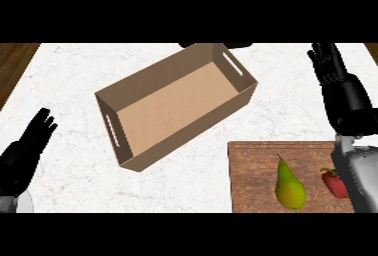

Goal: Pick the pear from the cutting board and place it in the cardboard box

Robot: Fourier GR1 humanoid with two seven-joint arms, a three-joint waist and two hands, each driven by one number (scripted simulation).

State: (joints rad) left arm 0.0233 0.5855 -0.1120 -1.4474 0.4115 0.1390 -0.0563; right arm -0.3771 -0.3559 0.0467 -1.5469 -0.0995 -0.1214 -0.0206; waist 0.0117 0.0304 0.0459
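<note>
— Seen of the machine's body?
— Two black hands: left hand [26, 145], right hand [334, 70]. Glossy, segmented fingers, ridged like stacked blocks.
— And behind them?
— Pale grey forearm [359, 175] casing on the right, smooth and rounded, meeting black at the wrist. Only a sliver of grey at the left.

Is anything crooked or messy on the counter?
The cardboard box sits turned at an angle to the counter's edges, while the cutting board lies square. Nothing looks spilled or broken. The pear and a red pepper lie on the board, apart from each other.
</note>
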